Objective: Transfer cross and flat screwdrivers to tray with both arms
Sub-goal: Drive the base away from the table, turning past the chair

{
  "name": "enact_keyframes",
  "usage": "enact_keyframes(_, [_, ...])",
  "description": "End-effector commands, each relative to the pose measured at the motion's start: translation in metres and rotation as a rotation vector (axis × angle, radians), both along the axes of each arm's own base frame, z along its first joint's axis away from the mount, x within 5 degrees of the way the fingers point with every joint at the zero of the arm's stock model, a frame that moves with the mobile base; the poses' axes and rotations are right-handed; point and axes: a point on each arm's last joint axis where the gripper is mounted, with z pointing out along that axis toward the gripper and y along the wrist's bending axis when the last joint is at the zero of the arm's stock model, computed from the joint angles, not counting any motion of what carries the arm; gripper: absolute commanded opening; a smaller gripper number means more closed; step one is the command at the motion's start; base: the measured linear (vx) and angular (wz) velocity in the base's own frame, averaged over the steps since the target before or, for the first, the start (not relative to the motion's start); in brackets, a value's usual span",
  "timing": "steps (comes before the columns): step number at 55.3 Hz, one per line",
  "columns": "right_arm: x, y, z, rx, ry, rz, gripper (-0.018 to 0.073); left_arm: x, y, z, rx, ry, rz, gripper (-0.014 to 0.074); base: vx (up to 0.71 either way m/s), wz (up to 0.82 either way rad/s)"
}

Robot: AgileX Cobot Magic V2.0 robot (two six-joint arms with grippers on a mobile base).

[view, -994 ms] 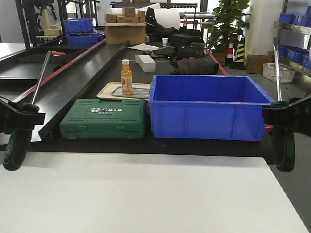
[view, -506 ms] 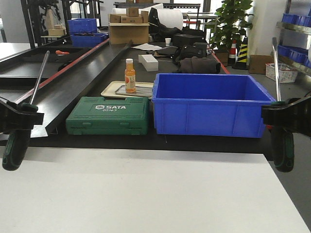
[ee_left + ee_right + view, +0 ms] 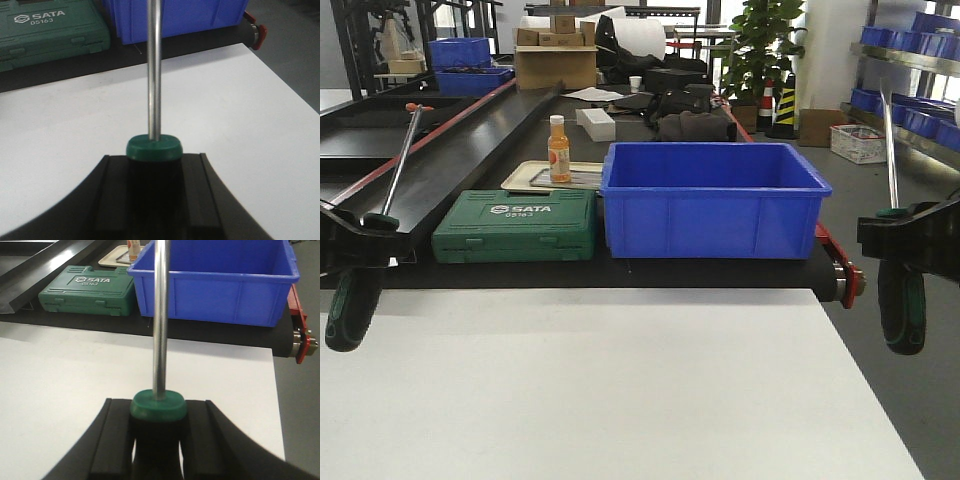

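Handle of left screwdriver (image 3: 342, 305) sits clamped in left gripper (image 3: 360, 240), right screwdriver (image 3: 903, 305) in right gripper (image 3: 900, 235), shafts up, flanking table (image 3: 620, 390).

Green plastic case (image 3: 50, 30) lid: white "SATA" brand w/ logo, no. "05163" just under it.

Silvery-shafted screwdriver (image 3: 160, 325) clamped in right gripper (image 3: 158, 412), blue bin (image 3: 215, 290) and green toolbox (image 3: 87, 287) beyond white table (image 3: 60, 385)

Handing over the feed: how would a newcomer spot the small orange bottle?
Find the big blue plastic bin on the black bench. Left of it, behind the green SATA tool case, lies a beige tray. The small orange bottle stands upright on it, the only tall thing there.
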Motion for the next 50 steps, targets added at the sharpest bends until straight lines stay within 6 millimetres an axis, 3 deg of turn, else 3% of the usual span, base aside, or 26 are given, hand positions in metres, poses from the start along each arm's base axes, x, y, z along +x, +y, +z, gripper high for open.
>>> enact_keyframes(1, [-0.0063,-0.0035,0.0238,0.026,-0.143,-0.017,-0.0008,-0.0066,0.0,0.0238,-0.054,-0.12,0.023,0.0,-0.2,-0.15])
enact_keyframes(25, [-0.0063,-0.0035,0.0238,0.026,-0.143,-0.017,-0.0008,-0.0066,0.0,0.0238,-0.054,-0.12,0.023,0.0,-0.2,-0.27])
enact_keyframes(50, [-0.0063,-0.0034,0.0237,0.026,-0.141,-0.017,-0.0008,-0.0067,0.0,0.0236,-0.054,-0.118,0.022,0.0,-0.17,-0.6])
